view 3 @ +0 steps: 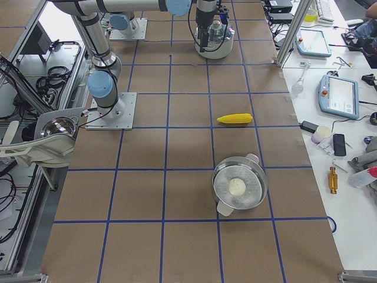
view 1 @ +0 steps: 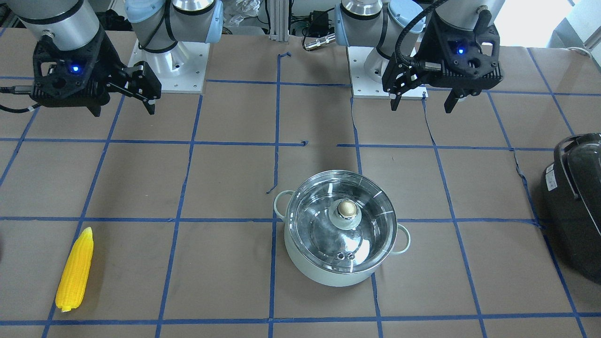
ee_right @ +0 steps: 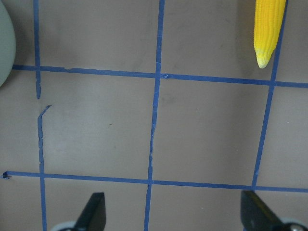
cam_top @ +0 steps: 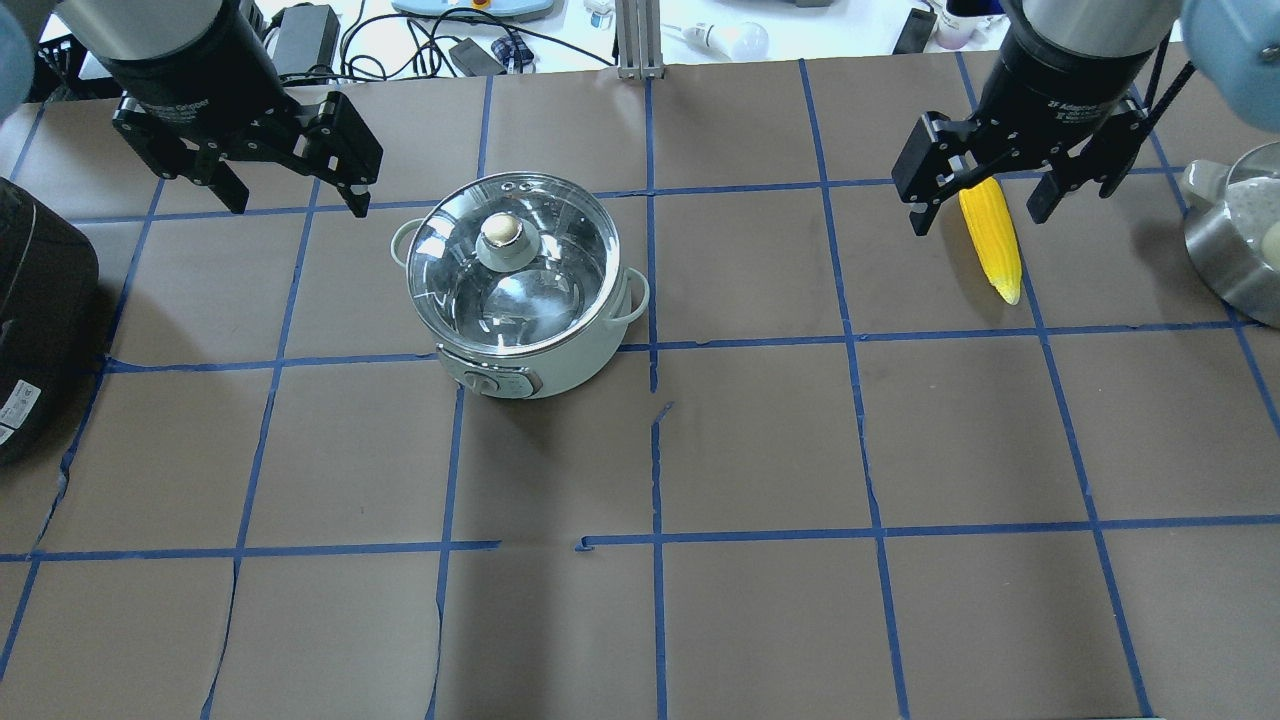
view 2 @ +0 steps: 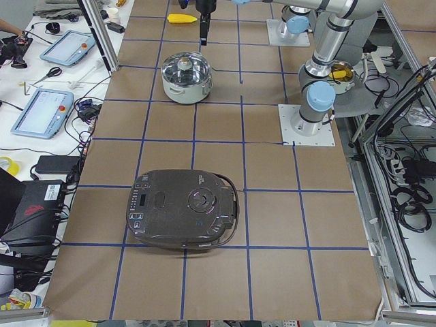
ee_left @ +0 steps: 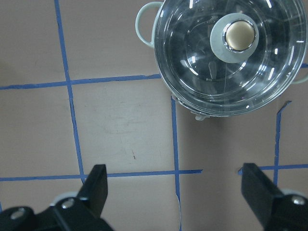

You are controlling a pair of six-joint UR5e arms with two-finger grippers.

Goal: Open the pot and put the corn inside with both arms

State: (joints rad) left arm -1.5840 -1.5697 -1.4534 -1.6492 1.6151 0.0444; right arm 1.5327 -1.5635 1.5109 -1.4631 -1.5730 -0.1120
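The mint-green pot (view 1: pixel 324 272) stands on the table with its clear glass lid (view 1: pixel 314 220) on and the gold knob (view 1: pixel 347 208) on top. In the overhead view the pot (cam_top: pixel 572 362) is left of centre. The yellow corn (view 1: pixel 75 270) lies flat, far from the pot; in the overhead view it (cam_top: pixel 997 255) is at the right. My left gripper (cam_top: pixel 298 207) is open and empty, up in the air beside the pot (ee_left: pixel 192 103). My right gripper (cam_top: pixel 980 222) is open and empty, high up, off to the side of the corn (ee_right: pixel 268 29).
A black glossy appliance (cam_top: pixel 40 320) sits at the table's left end. A steel pot (cam_top: pixel 1235 250) with a pale round thing inside sits at the right end. Blue tape lines grid the brown table (cam_top: pixel 760 440).
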